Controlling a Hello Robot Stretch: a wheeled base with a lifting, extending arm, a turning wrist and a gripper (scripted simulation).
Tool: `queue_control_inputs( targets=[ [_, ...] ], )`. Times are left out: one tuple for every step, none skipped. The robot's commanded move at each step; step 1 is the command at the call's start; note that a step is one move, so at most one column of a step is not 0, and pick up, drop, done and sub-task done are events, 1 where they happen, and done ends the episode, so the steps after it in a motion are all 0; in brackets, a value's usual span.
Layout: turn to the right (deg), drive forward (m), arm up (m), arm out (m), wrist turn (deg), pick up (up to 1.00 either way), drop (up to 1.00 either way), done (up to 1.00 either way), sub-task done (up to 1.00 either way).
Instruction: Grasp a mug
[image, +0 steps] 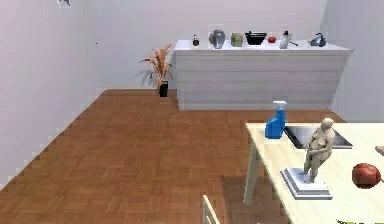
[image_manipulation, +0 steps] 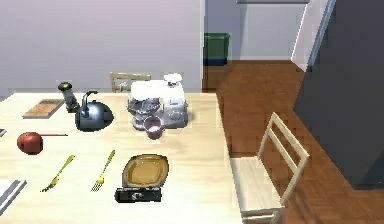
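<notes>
On table (image_manipulation: 200, 150): dark bar (image_manipulation: 138, 195) nearest me, tan plate (image_manipulation: 146, 168) at its 12, chair (image_manipulation: 268, 165) at plate's 3. Pinkish mug (image_manipulation: 153, 126) upright at plate's 12, kettle (image_manipulation: 93, 115) at mug's 9, white appliance (image_manipulation: 170, 100) just at mug's 1. My claw's state: cannot tell.

Parquet floor (image: 130, 150), pale walls (image: 40, 80), white counter (image: 260, 78) (potted plant (image: 160, 68) beside), light wooden table (image_manipulation: 195, 150), chair (image_manipulation: 270, 165)
</notes>
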Motion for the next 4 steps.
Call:
queue_control_inputs(
  targets=[
    [0.0, 0.0, 0.5, 0.0, 0.0, 0.0, 0.0, 0.0, 0.0],
    [0.0, 0.0, 0.38, 0.0, 0.0, 0.0, 0.0, 0.0, 0.0],
    [0.0, 0.0, 0.0, 0.5, 0.0, 0.0, 0.0, 0.0, 0.0],
    [0.0, 0.0, 0.0, 0.0, 45.0, 0.0, 0.0, 0.0, 0.0]
  ],
)
